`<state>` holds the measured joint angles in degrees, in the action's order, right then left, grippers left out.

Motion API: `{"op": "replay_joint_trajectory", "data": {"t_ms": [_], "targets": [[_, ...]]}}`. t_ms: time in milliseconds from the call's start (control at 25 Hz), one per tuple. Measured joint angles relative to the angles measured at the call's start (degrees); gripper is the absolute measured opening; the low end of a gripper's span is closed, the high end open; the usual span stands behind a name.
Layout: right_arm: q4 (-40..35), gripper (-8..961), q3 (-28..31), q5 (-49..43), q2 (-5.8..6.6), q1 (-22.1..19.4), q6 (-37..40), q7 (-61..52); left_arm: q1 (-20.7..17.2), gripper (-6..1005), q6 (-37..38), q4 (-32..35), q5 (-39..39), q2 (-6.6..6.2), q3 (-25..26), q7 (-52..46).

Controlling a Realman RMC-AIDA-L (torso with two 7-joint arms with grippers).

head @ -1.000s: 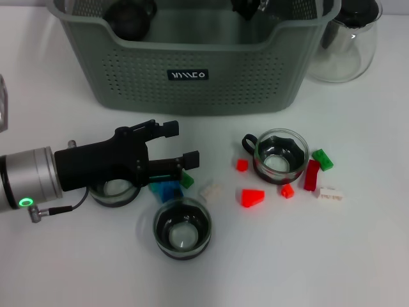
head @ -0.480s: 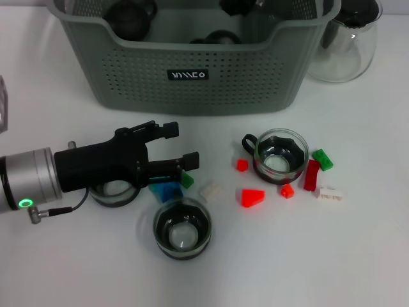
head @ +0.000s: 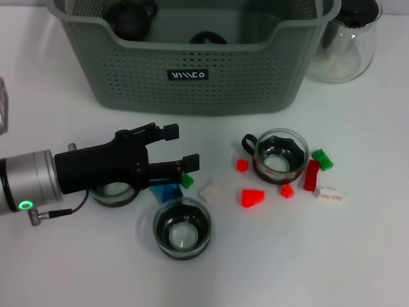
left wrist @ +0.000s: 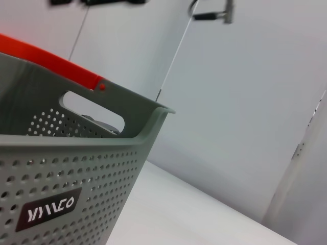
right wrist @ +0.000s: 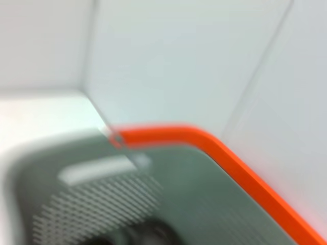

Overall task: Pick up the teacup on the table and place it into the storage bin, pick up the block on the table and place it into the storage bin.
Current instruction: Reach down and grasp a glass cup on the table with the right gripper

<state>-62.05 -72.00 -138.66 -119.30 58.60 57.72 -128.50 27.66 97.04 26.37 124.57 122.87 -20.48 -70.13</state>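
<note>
Three glass teacups sit on the white table [head: 358, 256] among scattered blocks.
The left gripper [head: 179, 148], fingers spread and empty, hovers low over the blue block [head: 167, 191], with one teacup [head: 182, 228] just below it and another [head: 279, 157] well apart. The storage bin [head: 192, 70] stands behind, dark items inside.

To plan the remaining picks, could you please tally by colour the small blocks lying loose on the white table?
Red plastic blocks: 4
Green plastic blocks: 2
White plastic blocks: 2
Blue plastic block, partly hidden beneath the open left gripper: 1
Total: 9
</note>
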Motion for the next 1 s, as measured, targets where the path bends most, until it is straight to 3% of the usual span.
{"op": "replay_joint_trajectory", "data": {"t_ms": [240, 520, 760, 1000], "targets": [[-6.33, 634, 10.41, 15.38, 2.58, -3.75, 20.06, 6.29, 0.02, 900, -0.01, 0.0, 0.15, -0.07, 0.0, 0.0], [-6.81, 632, 19.88, 23.31, 5.02, -8.09, 40.3, 14.77, 0.18, 900, -0.01, 0.0, 0.15, -0.24, 0.0, 0.01], [-6.52, 630, 20.14, 23.98, 5.72, -12.11, 53.87, 22.15, 0.31, 900, -0.01, 0.0, 0.15, -0.35, 0.0, 0.12], [-5.58, 627, 14.14, 17.31, 5.92, -14.89, 55.62, 23.05, 0.3, 900, -0.31, 0.0, 0.14, -0.36, 0.0, 0.31]]}}
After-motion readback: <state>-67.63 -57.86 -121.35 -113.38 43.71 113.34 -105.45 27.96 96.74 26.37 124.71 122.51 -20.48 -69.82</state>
